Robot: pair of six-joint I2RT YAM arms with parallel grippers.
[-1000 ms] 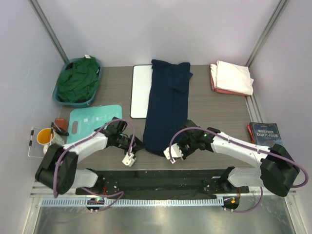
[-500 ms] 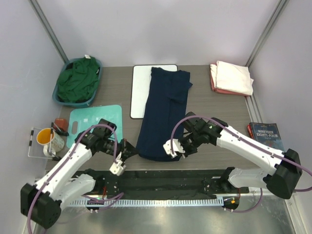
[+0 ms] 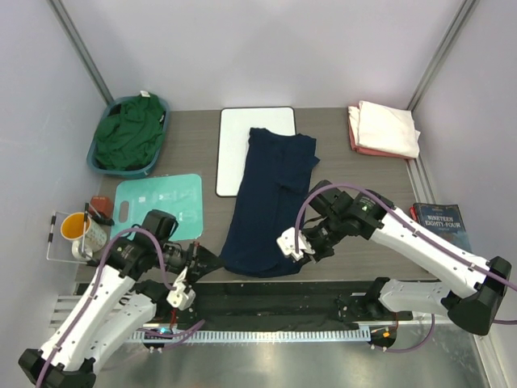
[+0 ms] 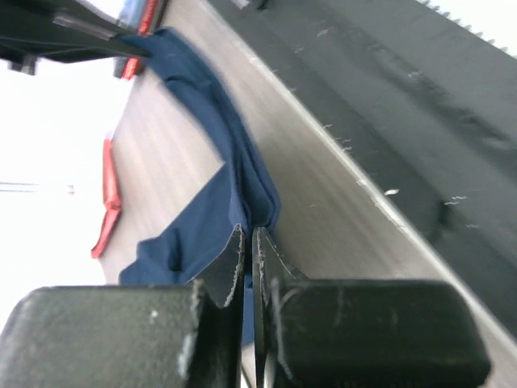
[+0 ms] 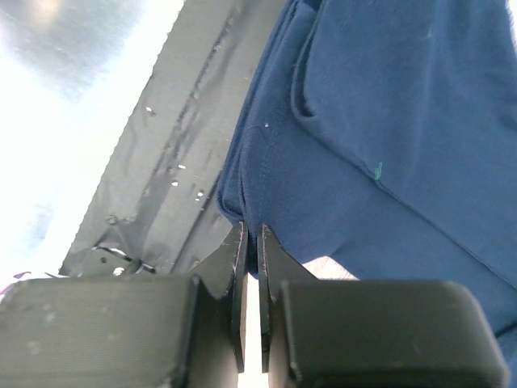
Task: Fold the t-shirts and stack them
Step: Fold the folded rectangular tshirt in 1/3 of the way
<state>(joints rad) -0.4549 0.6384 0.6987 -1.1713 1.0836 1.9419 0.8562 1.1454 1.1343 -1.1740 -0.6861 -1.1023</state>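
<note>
Navy cloth fills the middle of the overhead view: the navy t-shirt (image 3: 271,194) stretches lengthwise, only its far part lying on the counter (image 3: 190,149) and overlapping the white board (image 3: 238,141), its near hem held up above the counter, skewed toward the left. The left claw (image 3: 208,263) sits at the hem's left corner and the right claw (image 3: 300,252) at its right corner. The green t-shirt (image 3: 129,133) is bundled in the basket (image 3: 164,109) at far left, and the cream-white t-shirt (image 3: 390,129) lies folded on the salmon-pink t-shirt (image 3: 354,129) at far right, well apart from the work. From the left wrist, the left claw (image 4: 248,242) is closed, with a bunched ridge of the navy t-shirt (image 4: 234,162) running right into its tips, so it appears to pinch the hem. From the right wrist, the right claw (image 5: 250,238) is likewise clamped on a thin bite of the navy t-shirt (image 5: 388,121) at its rolled edge. Both holds look shallow; I judge that a quick or uneven lift could pull a corner free, or twist the already slanted cloth so the fold lands crooked or sags over the front edge.
</note>
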